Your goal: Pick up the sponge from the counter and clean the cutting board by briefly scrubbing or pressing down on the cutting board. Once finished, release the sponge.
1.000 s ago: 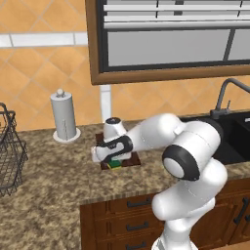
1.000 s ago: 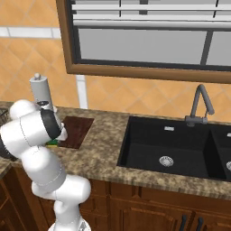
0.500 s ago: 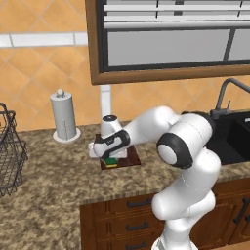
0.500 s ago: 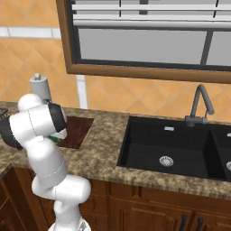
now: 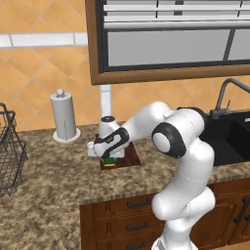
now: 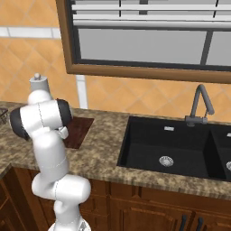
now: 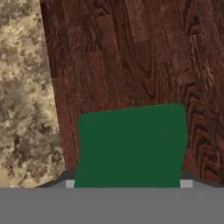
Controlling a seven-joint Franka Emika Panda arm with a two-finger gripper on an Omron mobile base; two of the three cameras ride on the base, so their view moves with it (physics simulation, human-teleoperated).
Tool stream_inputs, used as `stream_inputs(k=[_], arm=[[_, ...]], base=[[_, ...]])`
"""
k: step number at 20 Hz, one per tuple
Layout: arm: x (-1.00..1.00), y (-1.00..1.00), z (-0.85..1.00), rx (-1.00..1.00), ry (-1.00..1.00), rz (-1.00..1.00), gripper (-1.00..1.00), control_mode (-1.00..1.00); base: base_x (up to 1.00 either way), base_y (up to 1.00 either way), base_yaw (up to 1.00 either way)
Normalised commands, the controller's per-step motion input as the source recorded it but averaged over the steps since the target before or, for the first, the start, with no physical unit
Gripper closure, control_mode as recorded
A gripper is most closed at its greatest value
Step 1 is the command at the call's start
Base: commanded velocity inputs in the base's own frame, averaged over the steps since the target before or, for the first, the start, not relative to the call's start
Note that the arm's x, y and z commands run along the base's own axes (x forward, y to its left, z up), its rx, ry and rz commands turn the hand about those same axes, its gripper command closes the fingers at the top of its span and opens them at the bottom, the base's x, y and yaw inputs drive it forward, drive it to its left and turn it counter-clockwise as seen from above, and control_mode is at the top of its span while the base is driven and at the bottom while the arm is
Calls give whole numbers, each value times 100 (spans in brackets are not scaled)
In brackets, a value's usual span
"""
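The sponge (image 7: pixel 131 146) shows its green top low in the hand view, lying flat on the dark reddish-brown cutting board (image 7: pixel 131 57). My gripper (image 7: pixel 127 183) is shut on the sponge, one fingertip at each of its sides. From the left base view, the gripper (image 5: pixel 106 157) holds the green-and-yellow sponge (image 5: pixel 109 163) down on the front left corner of the cutting board (image 5: pixel 128 155). The speckled counter (image 7: pixel 24 87) lies just beyond the board's left edge. The right base view has my arm covering the left part of the cutting board (image 6: pixel 80 131).
A paper towel roll (image 5: pixel 64 117) stands behind and left of the board, and a wire basket (image 5: pixel 10 151) sits at the far left. The black sink (image 6: pixel 176 144) with its faucet (image 6: pixel 200 106) lies to the right.
The gripper has slid a little left along the board with the sponge. The arm's elbow has swung over and risen.
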Motion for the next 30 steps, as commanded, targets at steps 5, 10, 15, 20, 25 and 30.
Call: stream_inputs(k=[5,10,15,20,25,30], arm=[[20,20,-21,0,-3,-1,100,-100],[40,4,-4,0,-2,0,100,-100],[46,0,0,0,-3,0,100,-100],[56,0,0,-2,-1,0,100,-100],[65,0,0,-1,0,0,100,-100],[65,0,0,0,0,-1,100,-100]], base=[[0,0,0],[0,0,0],[0,0,0],[0,0,0],[0,0,0],[0,0,0]])
